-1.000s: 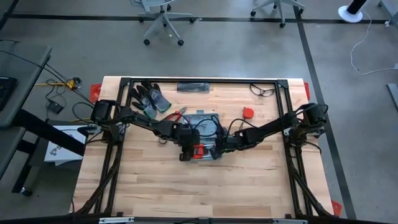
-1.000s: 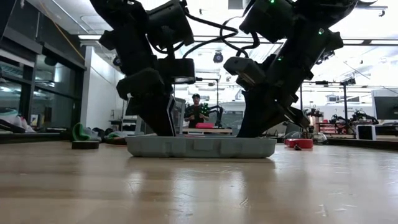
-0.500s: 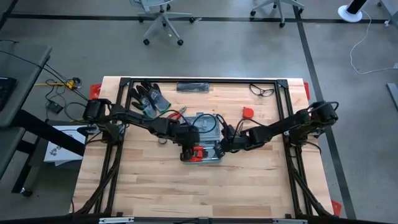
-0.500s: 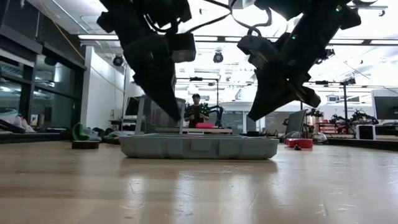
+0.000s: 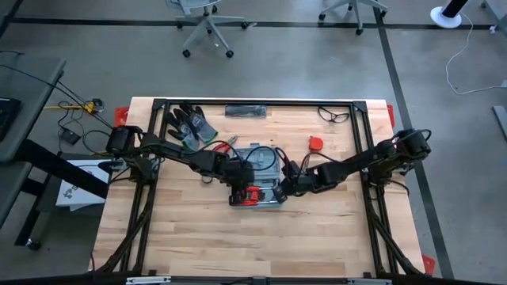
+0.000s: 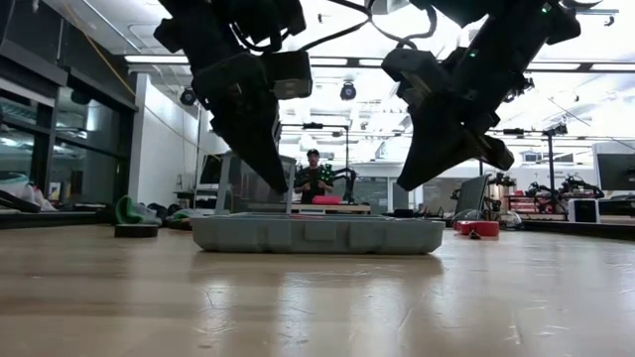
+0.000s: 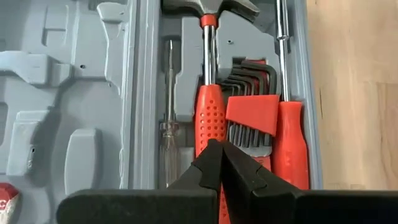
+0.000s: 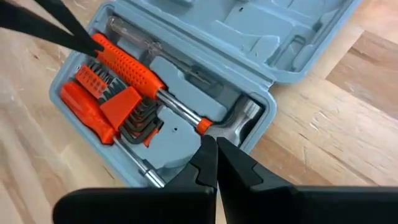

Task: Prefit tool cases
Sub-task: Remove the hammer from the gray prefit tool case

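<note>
The tool case [image 5: 260, 176] lies open and flat near the middle of the table [image 5: 198, 237], and everything else is best placed against it. In its near half the tools sit in their moulded recesses: a hammer with an orange grip [image 7: 209, 106], a set of hex keys in an orange holder [image 7: 252, 115], a clear-handled screwdriver [image 7: 168, 134] and a second orange-handled tool [image 7: 289, 146] along the case's edge. The other half shows only bare recesses.

The left gripper [image 7: 219, 163] hangs over the case with its fingers pinched together, tips raised a little above the hammer's grip, not touching it. Nothing is between the fingers. Closed tips make a narrow point, which would suit pressing the handle down into its slot rather than lifting it.

The right gripper [image 8: 211, 155] is also closed and empty, poised over the hammer's head end at the case's rim. With one arm at each end of the same tool, the likely aim is to seat the hammer evenly so it does not rock out of its recess.

Beyond the case, dark gloves [image 5: 190, 123] lie toward the table's far left corner, and a small red object [image 5: 316, 143] rests just beyond the case on the right arm's side.
</note>
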